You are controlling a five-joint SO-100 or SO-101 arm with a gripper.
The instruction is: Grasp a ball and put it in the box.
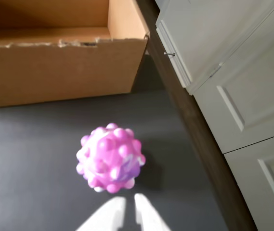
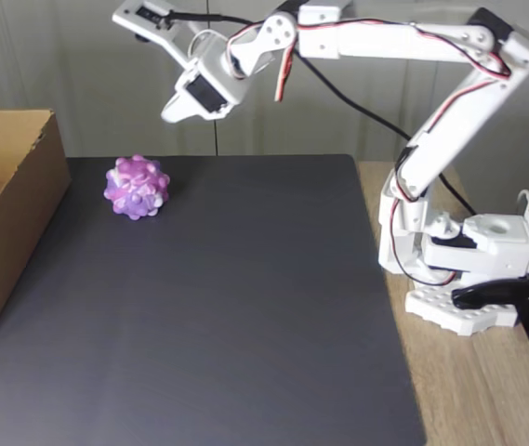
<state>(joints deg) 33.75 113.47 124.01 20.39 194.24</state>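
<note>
The ball (image 1: 110,158) is knobbly, mottled pink, purple and white, and rests on the dark mat just ahead of my gripper's white fingertips in the wrist view. My gripper (image 1: 129,212) shows two fingers almost together, holding nothing. In the fixed view the ball (image 2: 137,187) lies at the mat's far left, and the gripper (image 2: 175,111) hangs well above it, slightly to the right, apart from it. The box (image 1: 55,72) is brown open-topped cardboard beyond the ball; in the fixed view the box (image 2: 18,218) stands at the left edge.
The dark mat (image 2: 227,307) covers most of the wooden table (image 2: 469,390). The arm's white base (image 2: 469,279) stands at the right. White cabinet doors (image 1: 242,86) and a brown strip run along the right of the wrist view.
</note>
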